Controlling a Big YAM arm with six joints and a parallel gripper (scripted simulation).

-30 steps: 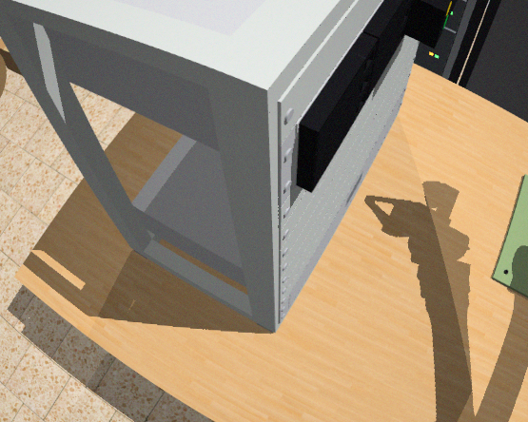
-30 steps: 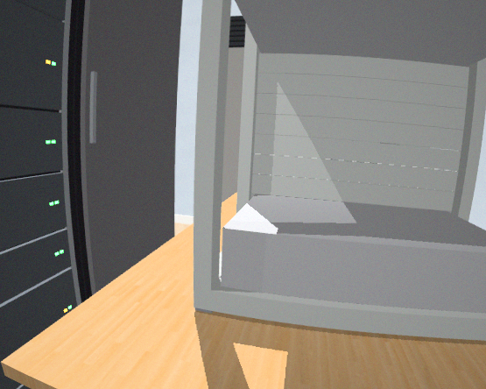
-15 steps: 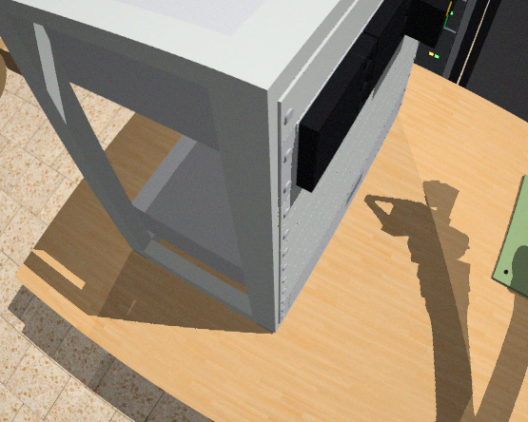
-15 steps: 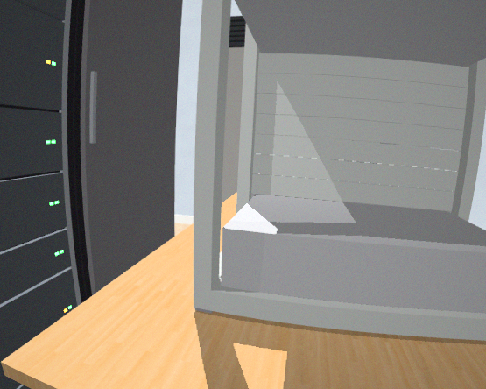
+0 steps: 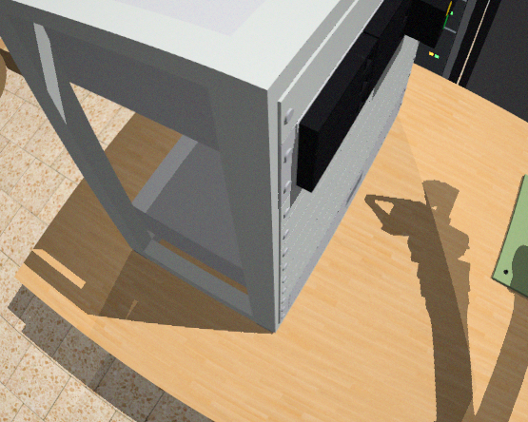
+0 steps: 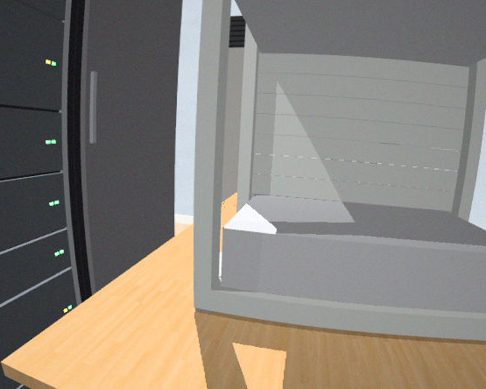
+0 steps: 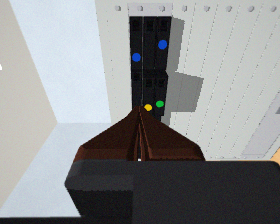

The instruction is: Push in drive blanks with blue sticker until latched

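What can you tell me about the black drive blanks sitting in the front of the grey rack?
The drive blanks are black, box-like blocks set in a narrow column of bays in the pale grey rack. In the top view they jut out beyond its front face as a dark slab. The wrist view shows round stickers on their fronts: two blue farther off, a yellow and a green nearer. The shut gripper points at the yellow one; contact is unclear.
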